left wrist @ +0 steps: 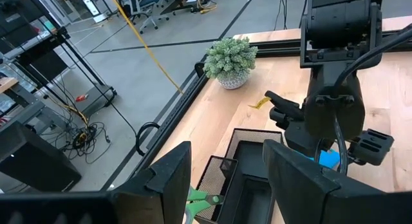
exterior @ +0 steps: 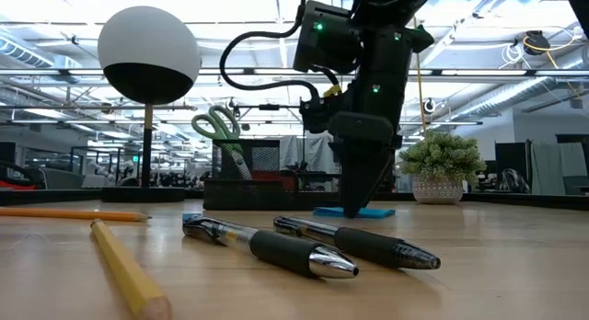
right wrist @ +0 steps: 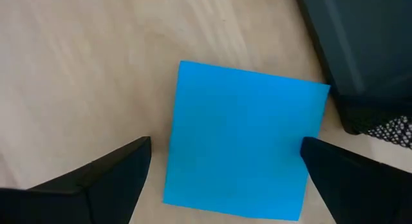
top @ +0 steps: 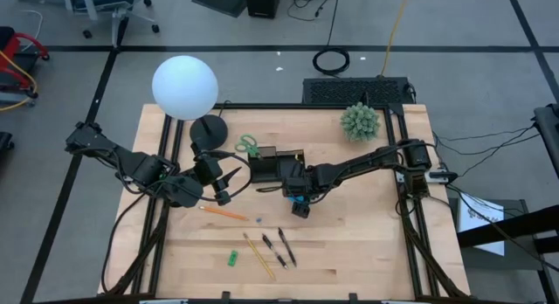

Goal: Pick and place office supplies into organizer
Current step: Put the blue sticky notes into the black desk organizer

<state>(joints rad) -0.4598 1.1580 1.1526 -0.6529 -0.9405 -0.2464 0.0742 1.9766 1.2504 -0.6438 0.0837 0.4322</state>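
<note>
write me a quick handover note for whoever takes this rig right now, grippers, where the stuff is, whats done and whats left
Right gripper: open, pointing down over the blue sticky pad, fingers either side of it; the pad lies flat on the table beside the organizer.
Left gripper: open, empty, waiting near the organizer's left end.
Done: green-handled scissors stand in the organizer.
Left: sticky pad, orange pencil, yellow pencil, two pens, small green piece, all on the table in front.
</note>
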